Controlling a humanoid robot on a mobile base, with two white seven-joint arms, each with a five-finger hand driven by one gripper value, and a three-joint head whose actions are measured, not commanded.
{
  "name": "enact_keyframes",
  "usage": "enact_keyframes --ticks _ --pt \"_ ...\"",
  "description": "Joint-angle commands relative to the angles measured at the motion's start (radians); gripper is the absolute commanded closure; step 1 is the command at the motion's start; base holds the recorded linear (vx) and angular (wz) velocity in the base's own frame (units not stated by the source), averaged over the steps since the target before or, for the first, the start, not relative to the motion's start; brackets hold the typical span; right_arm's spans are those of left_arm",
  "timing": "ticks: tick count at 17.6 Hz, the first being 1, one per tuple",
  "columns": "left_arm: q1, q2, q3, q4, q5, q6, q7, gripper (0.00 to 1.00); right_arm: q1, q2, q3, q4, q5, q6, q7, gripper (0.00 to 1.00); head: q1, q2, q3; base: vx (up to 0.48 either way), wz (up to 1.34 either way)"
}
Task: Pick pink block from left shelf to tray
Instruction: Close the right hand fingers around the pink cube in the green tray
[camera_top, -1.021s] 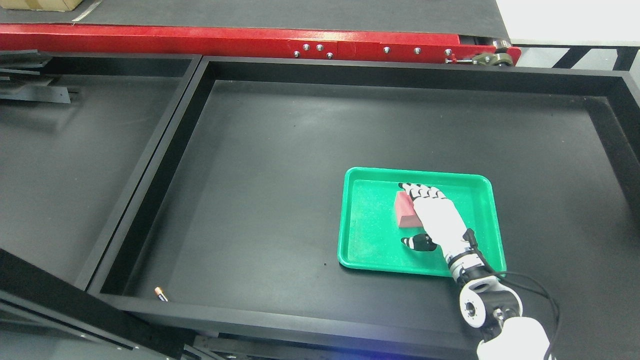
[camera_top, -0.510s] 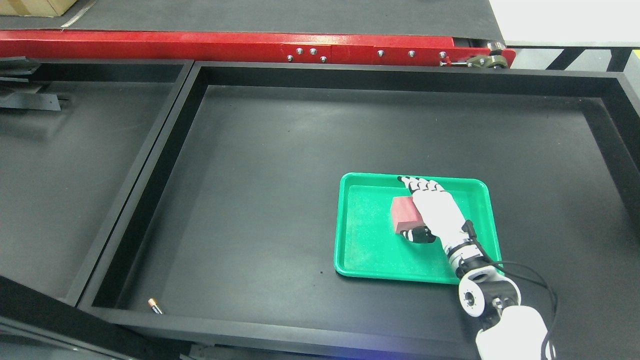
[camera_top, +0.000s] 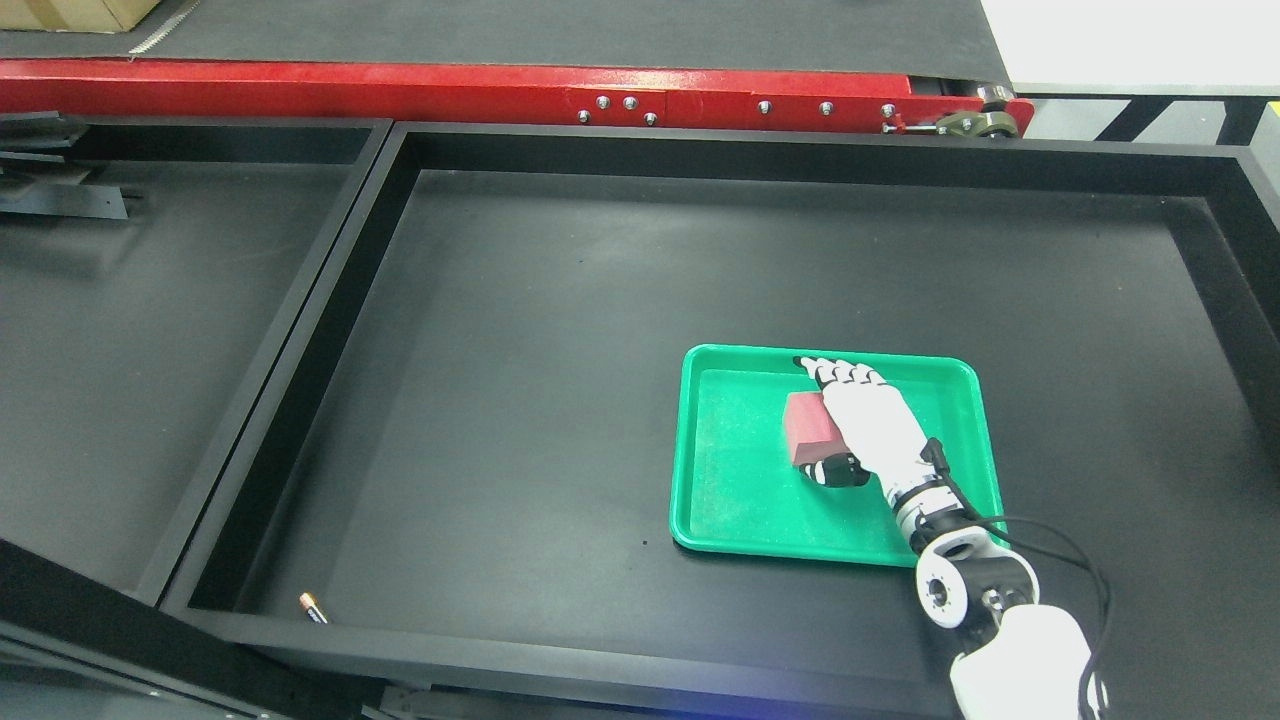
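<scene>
The pink block (camera_top: 806, 430) lies inside the green tray (camera_top: 725, 520), which sits on the black floor of the right shelf compartment. My right hand (camera_top: 814, 418) reaches in from the lower right and covers the block's right side. Its fingers (camera_top: 835, 374) stretch over the block's far end and its thumb (camera_top: 830, 471) is against the near end, but the hand is still open around the block. The part of the block under the palm is hidden. The left arm is out of view.
A raised black divider (camera_top: 335, 280) separates the right compartment from the left shelf compartment (camera_top: 150, 330). A small battery-like object (camera_top: 312, 607) lies in the near left corner. A red beam (camera_top: 450, 95) runs along the back.
The thumb, spread away from the block a second ago, has come up against its near end. The hand shifted slightly toward the tray's far rim. The camera view shifted a little.
</scene>
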Motion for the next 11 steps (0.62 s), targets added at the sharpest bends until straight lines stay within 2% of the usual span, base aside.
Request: enact_keyframes --ticks 1,8,11 --pt "0.020 0.017 0.000 -0.017 0.000 0.001 0.000 0.00 0.002 -0.017 -0.002 0.028 -0.001 0.003 0.019 0.00 0.0000 0.000 0.000 0.000 0.00" --pt "0.020 0.017 0.000 -0.017 0.000 0.001 0.000 0.00 0.002 -0.017 -0.002 0.032 0.000 0.004 0.034 0.01 0.0000 0.000 0.000 0.000 0.00" --pt "0.020 0.017 0.000 -0.017 0.000 0.001 0.000 0.00 -0.001 -0.017 -0.023 0.034 0.002 0.006 0.031 0.06 0.0000 0.000 0.000 0.000 0.00"
